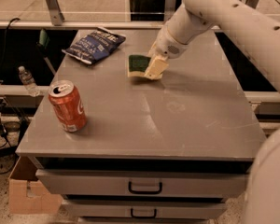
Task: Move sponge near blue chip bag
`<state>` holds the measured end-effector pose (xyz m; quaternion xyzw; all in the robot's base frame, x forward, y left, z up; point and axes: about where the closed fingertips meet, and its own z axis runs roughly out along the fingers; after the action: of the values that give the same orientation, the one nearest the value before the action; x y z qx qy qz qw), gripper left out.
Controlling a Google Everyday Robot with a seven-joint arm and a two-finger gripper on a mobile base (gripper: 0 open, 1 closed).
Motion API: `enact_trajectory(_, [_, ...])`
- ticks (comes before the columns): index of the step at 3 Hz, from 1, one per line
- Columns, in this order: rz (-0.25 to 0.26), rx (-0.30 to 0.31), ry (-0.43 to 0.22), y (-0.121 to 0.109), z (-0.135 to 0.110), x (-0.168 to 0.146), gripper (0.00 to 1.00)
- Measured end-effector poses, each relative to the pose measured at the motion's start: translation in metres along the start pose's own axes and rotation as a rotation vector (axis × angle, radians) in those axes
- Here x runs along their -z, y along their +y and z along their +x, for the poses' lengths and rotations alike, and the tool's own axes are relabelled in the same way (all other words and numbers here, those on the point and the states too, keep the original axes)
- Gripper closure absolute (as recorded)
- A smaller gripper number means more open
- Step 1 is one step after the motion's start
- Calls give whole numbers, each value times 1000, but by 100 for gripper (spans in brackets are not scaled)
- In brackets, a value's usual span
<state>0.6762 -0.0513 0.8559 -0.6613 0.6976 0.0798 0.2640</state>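
The sponge [138, 65], dark green on top with pale yellow foam below, is held just above the grey table top [177, 120], in its rear middle part. My gripper [151, 67] is shut on the sponge's right end, with the white arm reaching in from the upper right. The blue chip bag [94, 45], crinkled with white lettering, lies flat at the table's rear left corner, a short way left of the sponge and apart from it.
A red soda can [67, 106] stands upright near the table's front left edge. Two drawers with dark handles [145, 187] sit under the top. A cardboard box [24, 190] is on the floor at the left, and a water bottle is on the ledge beside the table.
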Motion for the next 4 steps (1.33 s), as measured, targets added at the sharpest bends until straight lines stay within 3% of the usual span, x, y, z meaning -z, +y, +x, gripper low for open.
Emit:
enact_trajectory(2, [-27,-29,-25,-15,-31,-33,100])
enact_trajectory(4, [-21,-7,-36,-26,-77,-50,100])
